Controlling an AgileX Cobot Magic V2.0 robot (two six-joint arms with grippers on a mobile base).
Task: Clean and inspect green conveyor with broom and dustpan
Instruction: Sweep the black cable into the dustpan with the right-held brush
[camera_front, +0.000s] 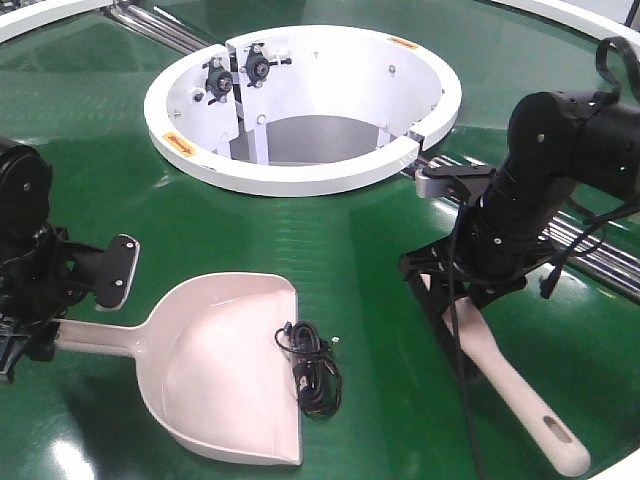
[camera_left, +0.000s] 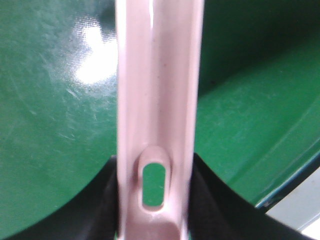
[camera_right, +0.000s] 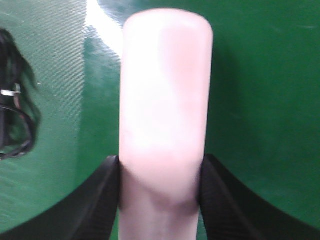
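The green conveyor (camera_front: 350, 240) fills the front view, its white ring opening (camera_front: 300, 178) at the top centre. The beige dustpan (camera_front: 215, 370) lies on the belt at lower left, mouth to the right. My left gripper (camera_front: 85, 318) is shut on its slotted handle (camera_left: 155, 75), one black finger pressed to each side. On the right, the beige broom (camera_front: 510, 385) slants toward the lower right corner, slotted end outward. My right gripper (camera_front: 450, 290) is shut on its handle, whose rounded end (camera_right: 165, 75) fills the right wrist view. The bristles are hidden.
A tangled black cable (camera_front: 310, 365) lies at the dustpan's front edge, partly inside it, and shows at the left of the right wrist view too (camera_right: 15, 120). Steel rollers (camera_front: 590, 245) run behind the right arm. Bearing blocks (camera_front: 238, 72) sit inside the ring.
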